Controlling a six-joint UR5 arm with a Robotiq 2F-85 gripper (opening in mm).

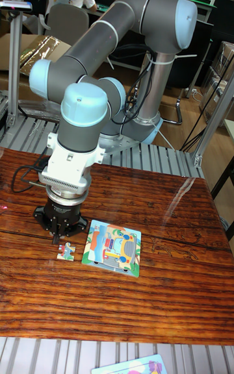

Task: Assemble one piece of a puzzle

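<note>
A square puzzle board with a colourful cartoon car picture lies flat on the wooden table. A loose puzzle piece lies just left of the board, a small gap between them. My gripper hangs straight down right above and behind the piece, its black body close to the table. Its fingers reach down to the piece's far edge, and their tips are too small and dark to tell whether they grip it.
Another puzzle pokes in at the bottom edge, on the metal frame in front of the table. A black cable loops on the table at the left, behind the gripper. A person sits at a desk far behind.
</note>
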